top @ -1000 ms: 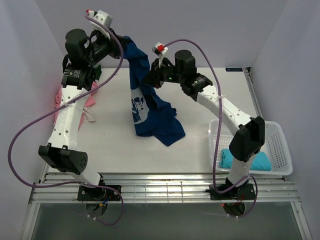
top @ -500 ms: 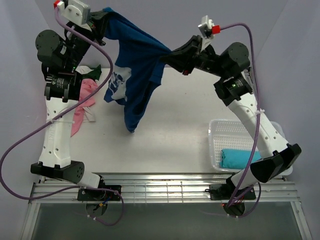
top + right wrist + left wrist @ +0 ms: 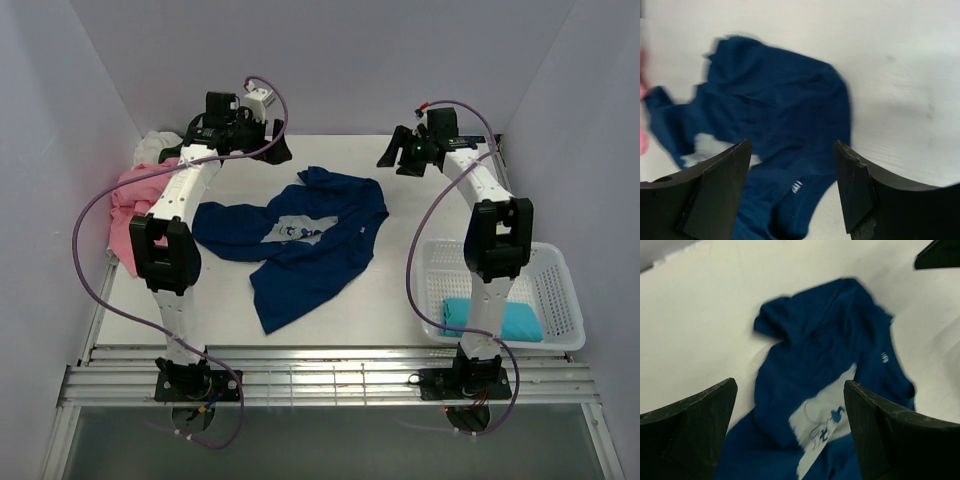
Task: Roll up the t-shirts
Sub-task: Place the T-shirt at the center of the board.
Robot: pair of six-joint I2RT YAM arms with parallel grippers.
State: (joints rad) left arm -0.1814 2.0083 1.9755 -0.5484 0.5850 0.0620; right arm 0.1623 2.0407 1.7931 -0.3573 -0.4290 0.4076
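Note:
The dark blue t-shirt (image 3: 300, 240) lies crumpled in the middle of the table, its pale print (image 3: 297, 230) partly folded in. My left gripper (image 3: 277, 150) hovers open above the shirt's far left side, holding nothing. My right gripper (image 3: 386, 157) hovers open beyond its far right side, also holding nothing. In the left wrist view the shirt (image 3: 815, 355) and its print (image 3: 825, 420) lie below my open gripper (image 3: 790, 385). The right wrist view shows the shirt (image 3: 775, 100) beneath my open gripper (image 3: 792, 145). A pink t-shirt (image 3: 135, 200) and a white one (image 3: 155, 147) are heaped at the left.
A white mesh basket (image 3: 565, 290) stands at the right front with a teal t-shirt (image 3: 500, 320) inside. Grey walls close in the back and both sides. The metal rail with both arm bases runs along the near edge.
Both grippers have opened and let go of the dark blue t-shirt. It was held up between them and has dropped onto the table. Both arms now reach lower toward the back.

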